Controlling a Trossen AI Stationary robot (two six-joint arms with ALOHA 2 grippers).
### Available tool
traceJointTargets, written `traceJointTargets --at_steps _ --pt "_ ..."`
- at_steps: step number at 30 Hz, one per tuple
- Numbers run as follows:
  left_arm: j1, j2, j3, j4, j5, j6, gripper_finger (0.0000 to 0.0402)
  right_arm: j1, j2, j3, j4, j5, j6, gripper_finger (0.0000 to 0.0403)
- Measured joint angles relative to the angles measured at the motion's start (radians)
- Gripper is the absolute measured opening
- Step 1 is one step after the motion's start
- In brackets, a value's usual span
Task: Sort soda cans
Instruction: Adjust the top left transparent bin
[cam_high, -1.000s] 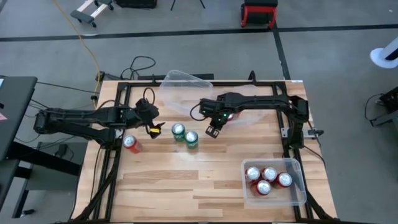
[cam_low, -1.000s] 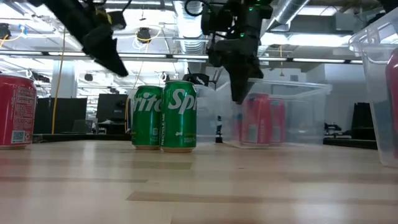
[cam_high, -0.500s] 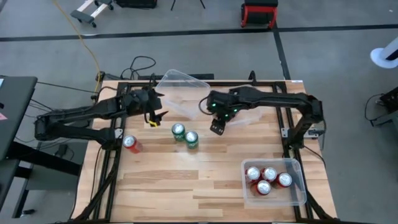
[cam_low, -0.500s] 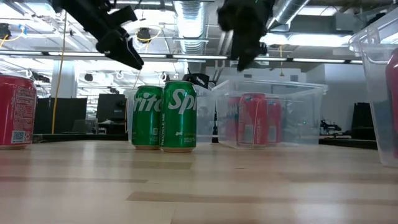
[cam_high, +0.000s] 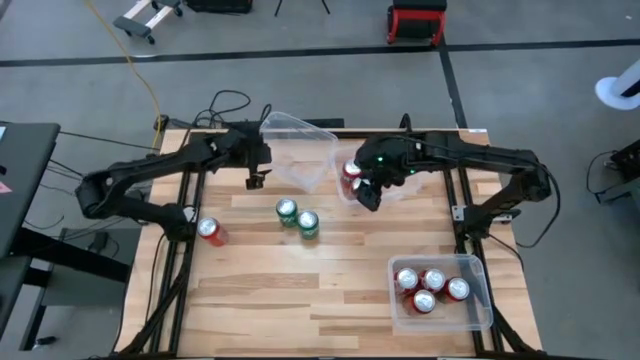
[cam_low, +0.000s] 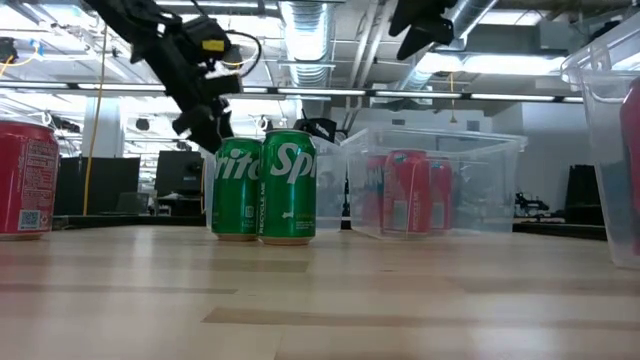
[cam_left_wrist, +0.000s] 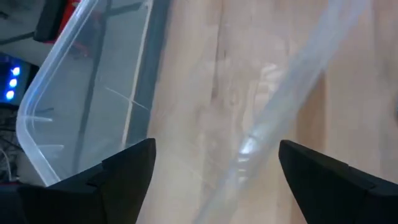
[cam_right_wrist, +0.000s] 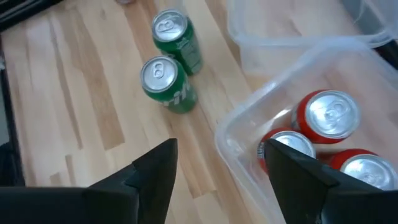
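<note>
Plainly, the chief risk lies with the two green cylindrical soda cans (cam_high: 297, 217) standing side by side, touching or nearly so, on the bare wooden table (cam_high: 300, 290): if one is approached carelessly, its neighbour could be knocked over and sent rolling. A second risk is judged at the empty clear plastic bin (cam_high: 297, 145) at the back of the table, beside which the left gripper (cam_high: 254, 180) is held, its fingers spread wide and nothing between them; a thin bin of this kind could be pushed or tipped by a glancing touch.

The right gripper (cam_high: 366, 195) is held above the second clear plastic bin (cam_right_wrist: 239, 127) at the back right, its fingers parted and nothing gripped. Three red silver-topped cans (cam_right_wrist: 328, 116) are seen upright inside that bin in the right wrist view. A third clear plastic bin (cam_high: 476, 307) at the front right corner holds four red cans (cam_high: 428, 287), packed close. One lone red can (cam_high: 209, 231) is left standing near the left edge of the table, well apart from the green pair.
</note>
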Motion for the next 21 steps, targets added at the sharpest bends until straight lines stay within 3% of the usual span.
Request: traceJointTargets --at_steps 4,9,16,21 --pt "0.028 0.07 0.025 -0.002 0.0 0.028 0.0322 0.001 0.004 0.0 -0.014 0.032 -0.001 0.026" --pt "0.053 0.131 0.079 -0.141 -0.03 -0.069 0.0278 0.0 0.004 -0.017 -0.018 0.042 -0.003 0.026" --pt "0.058 0.119 0.11 -0.308 -0.031 -0.2 0.0189 -0.001 0.004 -0.02 -0.021 0.068 -0.012 0.026" --pt "0.057 0.073 0.114 -0.41 -0.031 -0.264 0.0164 -0.001 0.004 -0.02 -0.007 0.069 -0.034 0.026"
